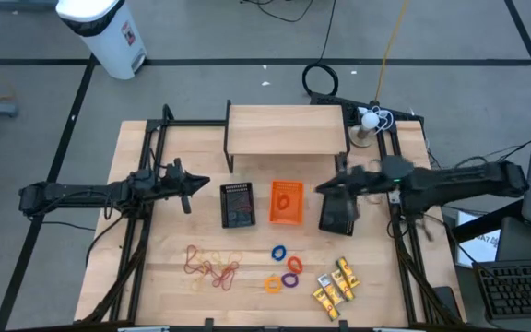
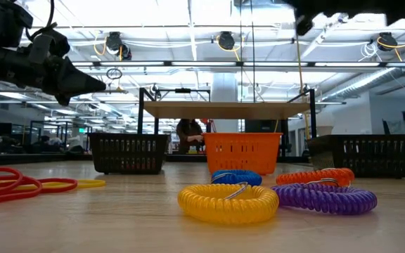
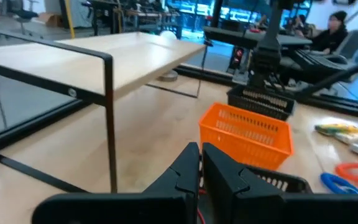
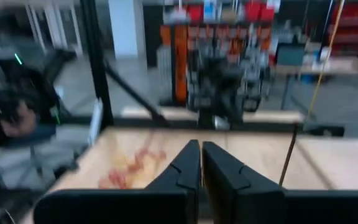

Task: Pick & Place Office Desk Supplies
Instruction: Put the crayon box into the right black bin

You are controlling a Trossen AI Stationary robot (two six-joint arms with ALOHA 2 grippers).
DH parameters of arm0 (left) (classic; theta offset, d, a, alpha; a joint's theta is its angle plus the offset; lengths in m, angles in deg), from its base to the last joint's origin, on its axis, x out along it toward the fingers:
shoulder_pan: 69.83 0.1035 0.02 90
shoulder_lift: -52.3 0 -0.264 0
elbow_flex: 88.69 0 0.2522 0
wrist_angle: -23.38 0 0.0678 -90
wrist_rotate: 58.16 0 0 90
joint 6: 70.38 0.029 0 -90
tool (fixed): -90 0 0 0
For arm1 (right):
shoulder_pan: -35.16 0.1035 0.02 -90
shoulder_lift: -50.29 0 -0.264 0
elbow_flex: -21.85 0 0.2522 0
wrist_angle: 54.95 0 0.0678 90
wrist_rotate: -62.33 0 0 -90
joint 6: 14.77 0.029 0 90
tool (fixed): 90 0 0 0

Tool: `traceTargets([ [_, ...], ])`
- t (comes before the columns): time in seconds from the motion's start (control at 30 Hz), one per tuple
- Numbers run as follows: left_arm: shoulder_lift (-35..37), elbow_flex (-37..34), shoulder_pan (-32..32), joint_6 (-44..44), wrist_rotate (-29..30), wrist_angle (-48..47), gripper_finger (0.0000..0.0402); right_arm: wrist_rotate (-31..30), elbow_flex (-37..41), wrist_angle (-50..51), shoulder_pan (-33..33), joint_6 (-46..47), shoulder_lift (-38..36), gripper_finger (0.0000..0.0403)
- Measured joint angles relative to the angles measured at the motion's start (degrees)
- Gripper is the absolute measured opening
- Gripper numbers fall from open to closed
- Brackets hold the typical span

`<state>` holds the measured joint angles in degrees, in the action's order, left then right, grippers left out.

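On the worktop's (image 1: 155, 277) near edge lie limp rubber bands (image 1: 212, 267), springy coil rings (image 1: 285, 267) and light yellow pieces (image 1: 336, 288), best pinched across a strand; left gripper (image 1: 192, 184) and right gripper (image 1: 325, 187) hover closed, empty.

A big open workshop lab: ceiling pipes and strip lights (image 2: 188, 14) overhead, rows of workbenches behind the wooden table (image 1: 247, 277).

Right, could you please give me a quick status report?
Left gripper shut, empty. Right gripper shut, empty, beside right black tray. Rubber bands, coil rings untouched. Nothing in the way.
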<state>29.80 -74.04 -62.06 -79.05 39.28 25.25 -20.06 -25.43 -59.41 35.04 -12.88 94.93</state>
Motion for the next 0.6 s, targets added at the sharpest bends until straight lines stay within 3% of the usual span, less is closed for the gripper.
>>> traceTargets([
  [0.3,0.0,0.0,0.0,0.71,0.5,-1.29,0.0019,-4.84,12.03,6.71,0.98,2.32,-23.55,0.0003],
  [0.6,0.02,0.0,-1.9,2.55,-0.94,2.2,0.0019,-3.09,18.1,11.74,1.0,3.43,-35.23,0.0001],
])
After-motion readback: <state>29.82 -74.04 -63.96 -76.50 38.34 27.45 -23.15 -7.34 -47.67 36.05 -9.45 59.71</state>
